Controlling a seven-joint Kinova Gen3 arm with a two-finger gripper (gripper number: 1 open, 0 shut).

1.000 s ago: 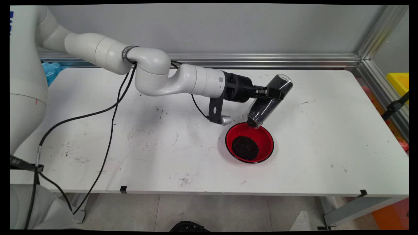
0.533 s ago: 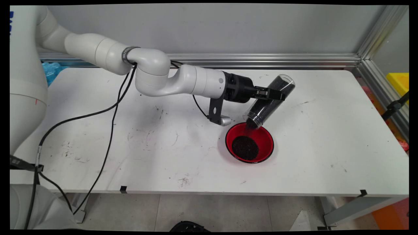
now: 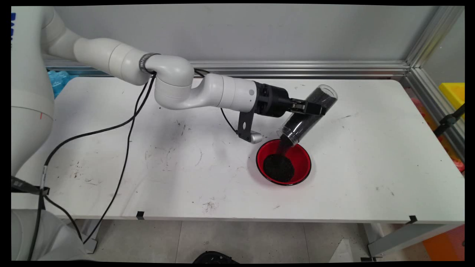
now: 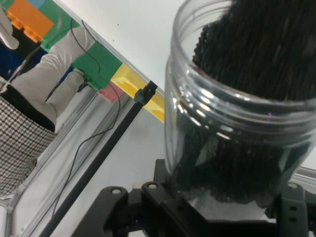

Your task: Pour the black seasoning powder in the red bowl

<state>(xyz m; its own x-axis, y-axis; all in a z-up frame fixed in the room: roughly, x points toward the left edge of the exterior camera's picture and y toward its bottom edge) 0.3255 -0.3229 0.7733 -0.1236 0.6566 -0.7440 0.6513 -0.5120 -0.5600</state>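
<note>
My gripper [image 3: 311,108] is shut on a clear plastic jar [image 3: 307,114] holding black grains, tilted mouth-down to the lower left. A thin stream of grains falls from its mouth into the red bowl [image 3: 302,155] below, onto a dark pile of grains [image 3: 278,168] in the bowl's middle. In the hand view the jar [image 4: 237,108] fills the right side, its threaded rim near the top and the black grains inside; my gripper [image 4: 217,207] clamps it at the bottom edge.
The white table [image 3: 185,167] has scuff marks. Black cables [image 3: 126,137] hang from the arm across the left half. An aluminium rail [image 3: 297,68] runs along the back edge. A yellow box [image 3: 454,92] sits beyond the right edge.
The jar has tipped a little further and shifted slightly right. Grains that sat at the mouth now pour in a stream into the bowl.
</note>
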